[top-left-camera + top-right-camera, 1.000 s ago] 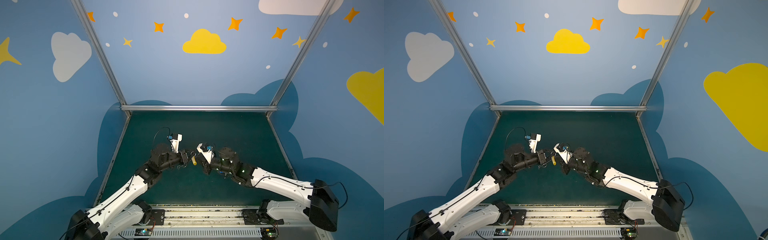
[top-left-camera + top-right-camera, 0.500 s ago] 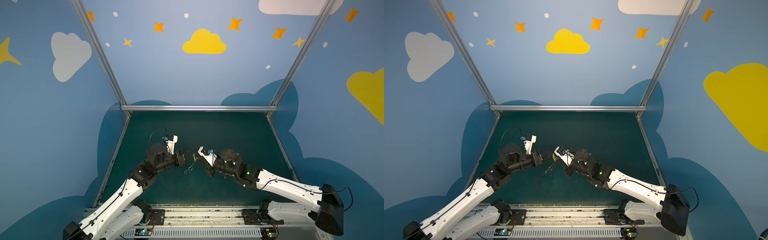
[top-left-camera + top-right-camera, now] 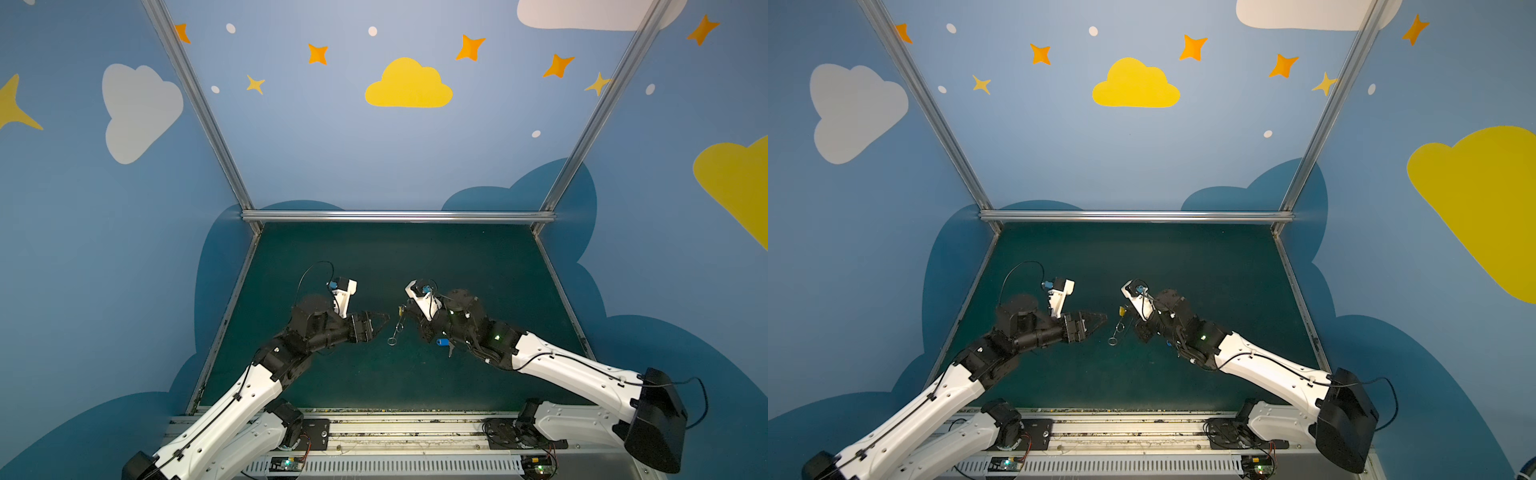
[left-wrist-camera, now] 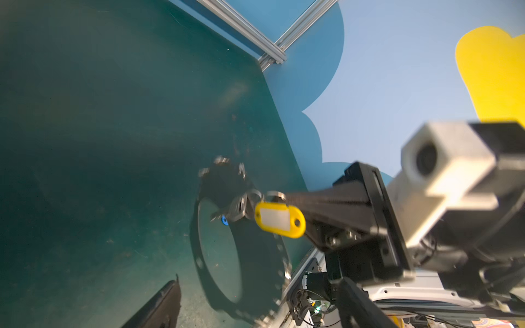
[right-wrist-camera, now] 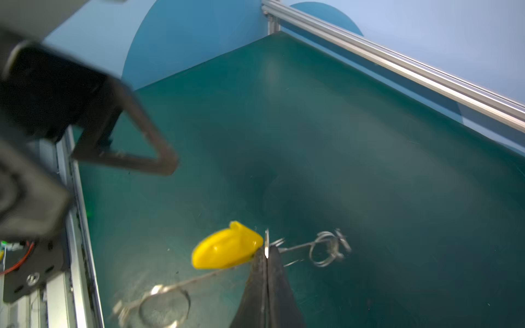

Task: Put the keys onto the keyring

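The right gripper (image 5: pixel 266 255) is pinched tight on the thin edge of the keyring (image 4: pixel 261 255). It holds the keyring in the air above the mat (image 3: pixel 374 257), edge-on in both top views and face-on in the left wrist view. The yellow key (image 4: pixel 279 220) hangs just beside that pinch, among the split rings (image 5: pixel 326 250); whether it is fully threaded or only hooked part-way is too blurred to tell. The left gripper (image 3: pixel 380 325) stands near, jaws apart and empty (its fingers (image 4: pixel 167 301) sit wide at the sides of its own wrist view). The blue key (image 3: pixel 443 342) lies flat on the mat under the right arm (image 3: pixel 561 365), on no ring. Several things could go wrong from here. The keyring is held by a narrow bite on smooth metal, so a push from the left gripper could pivot it or slide it out. If the yellow key is only half on its ring, a swing could shake it off. Reaching the blue key means going beneath the right arm, where the two arms could collide. A thin key flat on the mat is also easy to skid, so its tag looks the safer hold. Finally, the dangling rings may twist away from a key pressed at them.
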`<act>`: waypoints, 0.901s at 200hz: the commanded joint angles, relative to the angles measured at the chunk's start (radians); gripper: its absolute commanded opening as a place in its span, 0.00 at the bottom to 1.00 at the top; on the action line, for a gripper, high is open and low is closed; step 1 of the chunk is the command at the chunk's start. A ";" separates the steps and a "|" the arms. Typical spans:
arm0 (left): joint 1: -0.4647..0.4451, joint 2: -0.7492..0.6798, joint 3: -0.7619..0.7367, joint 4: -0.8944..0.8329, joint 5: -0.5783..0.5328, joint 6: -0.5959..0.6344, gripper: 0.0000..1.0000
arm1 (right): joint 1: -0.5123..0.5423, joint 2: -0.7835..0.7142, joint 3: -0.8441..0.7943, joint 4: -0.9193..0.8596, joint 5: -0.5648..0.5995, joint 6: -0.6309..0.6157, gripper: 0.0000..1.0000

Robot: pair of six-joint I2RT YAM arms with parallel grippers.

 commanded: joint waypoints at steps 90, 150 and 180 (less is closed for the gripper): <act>-0.223 0.124 0.002 0.046 -0.454 0.168 0.99 | -0.020 0.028 0.112 0.001 -0.046 0.134 0.00; -0.213 0.136 -0.062 0.148 -0.545 0.157 1.00 | -0.030 -0.009 0.120 0.010 -0.096 0.175 0.00; -0.201 0.157 -0.072 0.250 -0.482 0.184 1.00 | -0.052 -0.022 0.126 0.019 -0.121 0.205 0.00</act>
